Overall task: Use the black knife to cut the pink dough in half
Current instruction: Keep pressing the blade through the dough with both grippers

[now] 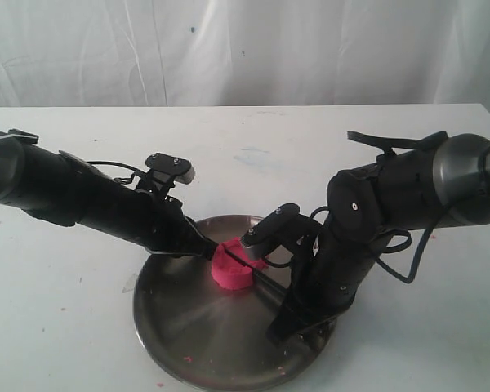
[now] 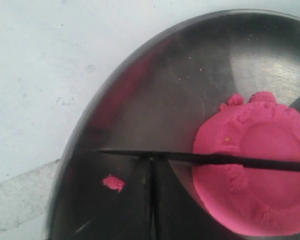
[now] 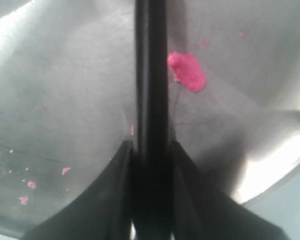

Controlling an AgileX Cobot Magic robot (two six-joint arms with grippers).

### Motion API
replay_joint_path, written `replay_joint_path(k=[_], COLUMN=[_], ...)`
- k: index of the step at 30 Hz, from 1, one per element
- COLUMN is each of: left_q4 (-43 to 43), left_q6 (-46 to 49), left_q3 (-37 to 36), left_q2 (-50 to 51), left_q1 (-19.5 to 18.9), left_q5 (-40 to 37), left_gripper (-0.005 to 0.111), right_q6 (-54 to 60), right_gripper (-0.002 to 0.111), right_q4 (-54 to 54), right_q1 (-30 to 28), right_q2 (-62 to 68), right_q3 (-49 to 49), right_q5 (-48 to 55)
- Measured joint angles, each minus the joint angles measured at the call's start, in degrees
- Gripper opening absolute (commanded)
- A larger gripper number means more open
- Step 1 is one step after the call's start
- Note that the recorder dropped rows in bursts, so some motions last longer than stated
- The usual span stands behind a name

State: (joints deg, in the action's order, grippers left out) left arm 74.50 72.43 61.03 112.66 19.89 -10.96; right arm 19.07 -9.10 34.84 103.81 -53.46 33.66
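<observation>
The right gripper [image 3: 151,146] has its two fingers [image 3: 115,200] clenched on the handle of the black knife [image 3: 151,75], one on each side, and the knife runs straight out from between them. Across from it, the left gripper [image 2: 151,165] has its fingers pressed together with only a thin seam between them. They grasp nothing that I can see, and the tips sit right up against the blade, a little short of its pointed end.

From there the narrow blade reaches over the pink dough [image 2: 260,200] and lies across the top of it, over the middle of the shallow round dent. The dough is one round lump. I cannot tell whether the blade has sunk in or only rests on it.

The lump sits on the round steel plate [image 1: 180,327], a little back of its middle, between the two black arms. A pink crumb [image 2: 113,182] lies on the plate just beside the left fingers. The plate stands on a white table [image 1: 65,343], with a white curtain [image 1: 245,49] behind.
</observation>
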Motion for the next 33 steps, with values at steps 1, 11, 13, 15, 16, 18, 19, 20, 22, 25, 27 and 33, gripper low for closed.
replay_joint_path(k=[1, 11, 13, 15, 16, 18, 19, 20, 22, 25, 27, 33], left_q4=[0.00, -0.39, -0.62, -0.38, 0.08, 1.23, 1.72, 2.02, 2.32, 2.55, 2.55, 3.45], left_q6=[0.00, 0.59, 0.59, 0.59, 0.59, 0.59, 0.59, 0.73, 0.99, 1.42, 1.54, 1.75], left_q3=[0.00, -0.46, -0.50, -0.50, -0.50, 0.04, 0.55, 1.12, 2.07, 2.80, 2.80, 3.16], left_q2=[0.00, -1.11, -1.95, -2.95, -3.23, -3.21, -2.90, -2.47, -1.62, -0.39, 0.21, 1.31], left_q1=[0.00, 0.11, 0.11, 0.11, 0.11, 0.11, 0.11, 0.11, 0.11, 0.11, 0.11, 0.11], left_q5=[0.00, 2.71, 4.41, 5.16, 5.26, 4.33, 3.39, 2.10, -0.47, -1.64, -1.30, -1.12], left_gripper=[0.000, 0.000, 0.000, 0.000, 0.000, 0.000, 0.000, 0.000, 0.000, 0.000, 0.000, 0.000], right_q6=[0.00, 0.00, 0.00, 0.00, 0.00, 0.00, 0.00, 0.00, 0.00, 0.00, 0.00, 0.22], right_gripper=[0.000, 0.000, 0.000, 0.000, 0.000, 0.000, 0.000, 0.000, 0.000, 0.000, 0.000, 0.000], right_q4=[0.00, 0.00, 0.00, 0.00, 0.00, 0.00, 0.00, 0.00, -0.04, -0.04, -0.04, -0.04], right_q1=[0.00, 0.00, 0.00, 0.00, 0.00, 0.00, 0.00, 0.00, 0.00, 0.00, 0.00, 0.00], right_q2=[0.00, 0.00, 0.00, 0.00, 0.00, 0.00, 0.00, 0.00, 0.00, 0.00, 0.00, 0.00], right_q3=[0.00, 0.00, 0.00, 0.00, 0.00, 0.00, 0.00, 0.00, 0.00, 0.00, 0.00, 0.00], right_q5=[0.00, 0.00, 0.00, 0.00, 0.00, 0.00, 0.00, 0.00, 0.00, 0.00, 0.00, 0.00])
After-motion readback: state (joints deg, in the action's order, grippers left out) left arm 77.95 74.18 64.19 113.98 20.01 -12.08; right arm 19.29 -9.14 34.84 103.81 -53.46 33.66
